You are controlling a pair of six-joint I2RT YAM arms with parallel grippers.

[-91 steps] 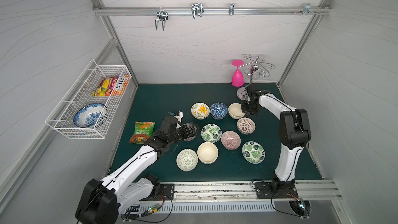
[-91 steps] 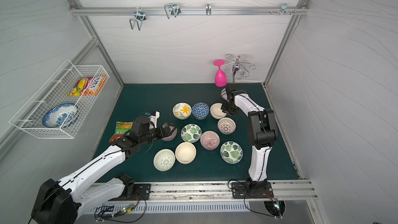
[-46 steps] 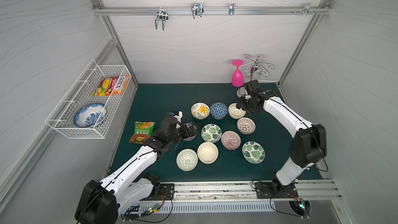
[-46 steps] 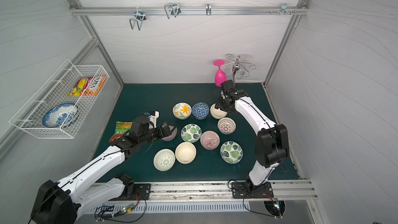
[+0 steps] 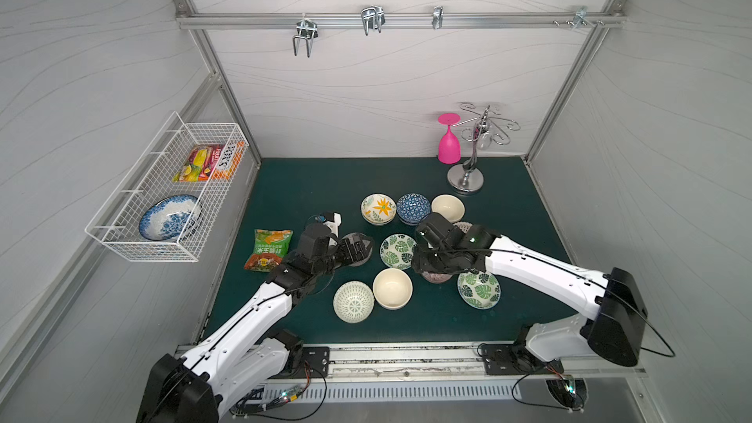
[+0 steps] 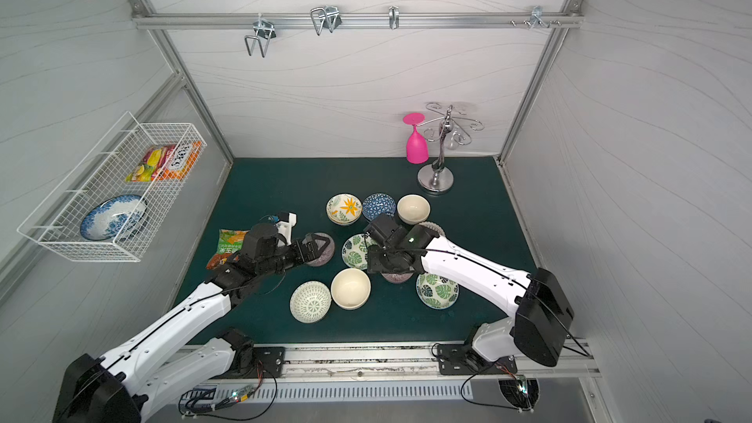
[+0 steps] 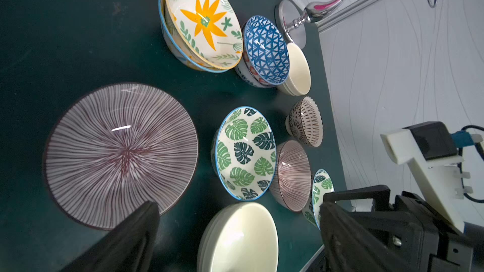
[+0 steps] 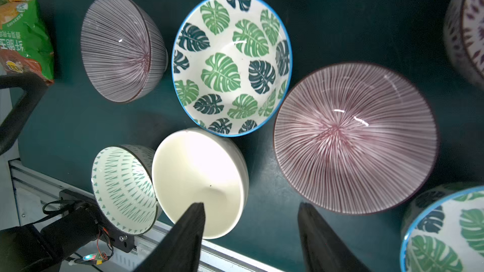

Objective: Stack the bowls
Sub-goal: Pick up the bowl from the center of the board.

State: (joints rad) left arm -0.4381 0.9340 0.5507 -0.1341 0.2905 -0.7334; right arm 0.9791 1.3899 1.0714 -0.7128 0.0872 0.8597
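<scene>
I see the bowls clustered mid-counter — the flower bowl and blue bowl each sit nested in another. Left jaws gape wide, empty, over a striped bowl. Right jaws stand apart — holding nothing — over the gap between the cream bowl and a second striped bowl.
</scene>
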